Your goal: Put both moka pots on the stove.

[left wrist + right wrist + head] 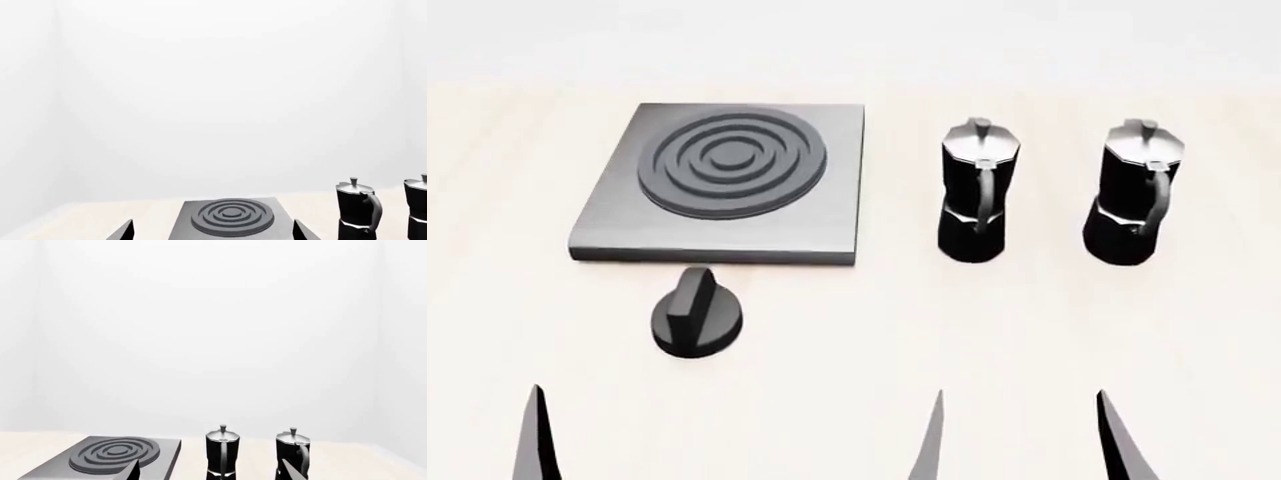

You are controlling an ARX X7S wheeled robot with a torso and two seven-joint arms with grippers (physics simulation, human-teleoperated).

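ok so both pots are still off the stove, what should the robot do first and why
Probably reach the right gripper forward to the nearer pot. Both pots stand upright on the table beside the stove, which is bare, and both grippers are open, holding nothing, well short of them.

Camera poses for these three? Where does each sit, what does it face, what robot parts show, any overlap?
Head: high, looking forward and down on the stove, knob, two moka pots; fingertips at the lower edge.
Left wrist: low, level, facing the stove; left gripper fingertips show.
Right wrist: low, level, facing the pots; right gripper fingertips show.
Shared: stove and both pots.
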